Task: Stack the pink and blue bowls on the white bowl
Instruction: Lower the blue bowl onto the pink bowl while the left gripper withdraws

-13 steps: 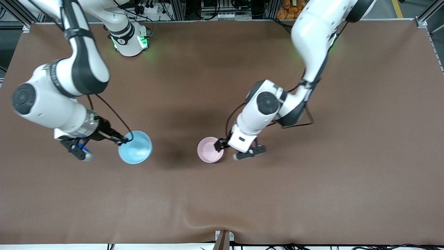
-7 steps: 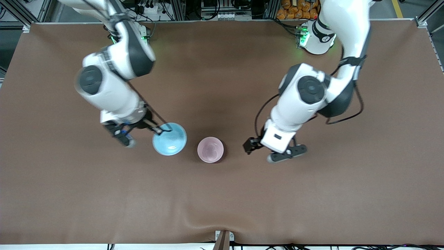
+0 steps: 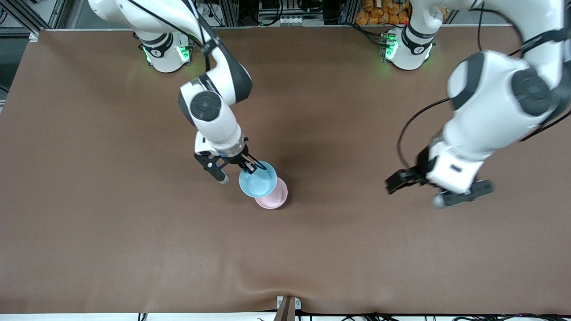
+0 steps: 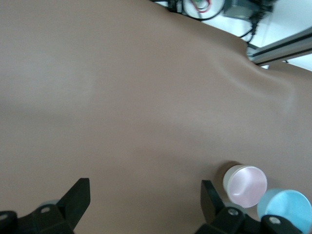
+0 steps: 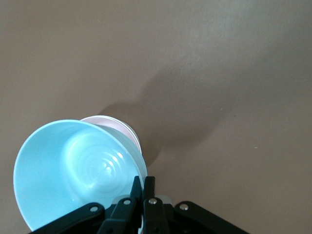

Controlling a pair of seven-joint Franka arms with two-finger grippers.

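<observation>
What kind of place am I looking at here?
Most likely a robotics lab or test bench. Two white robot arms are bolted along one edge of a table under a plain brown cover, aluminium framing and cables run along that edge, and the only props are small plastic bowls.

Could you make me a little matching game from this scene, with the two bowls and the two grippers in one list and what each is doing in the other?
Things:
1. blue bowl
2. pink bowl
3. left gripper
4. right gripper

States:
A. open, holding nothing, over bare table toward the left arm's end
B. resting on the table, partly covered from above
C. shut on a bowl's rim
D. held in the air over another bowl

Pairs: 1-D, 2-B, 3-A, 4-C
</observation>
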